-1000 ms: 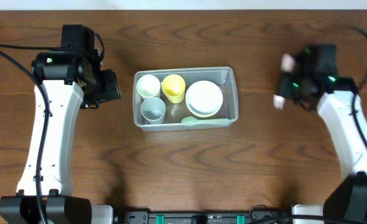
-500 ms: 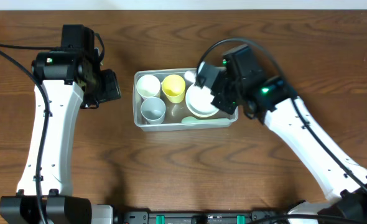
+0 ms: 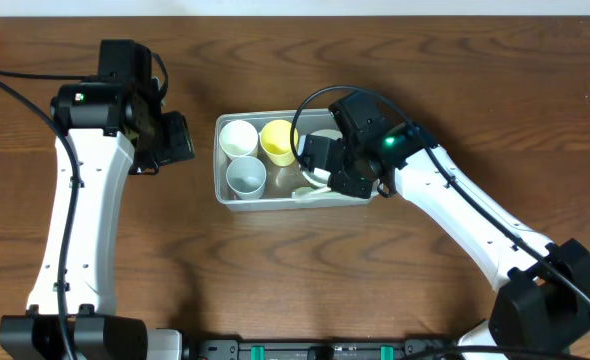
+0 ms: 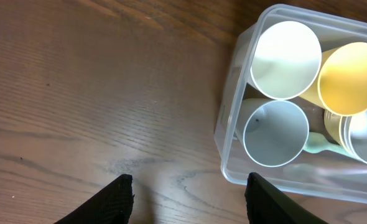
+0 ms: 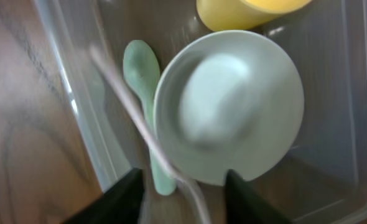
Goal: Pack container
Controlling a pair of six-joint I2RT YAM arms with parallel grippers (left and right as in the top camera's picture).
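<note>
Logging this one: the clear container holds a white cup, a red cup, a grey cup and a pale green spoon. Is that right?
Not quite: no cup is red. The container holds a white cup, a yellow cup, a grey cup and a pale green spoon. The overhead view shows the yellow plainly, and the left wrist view agrees.
</note>
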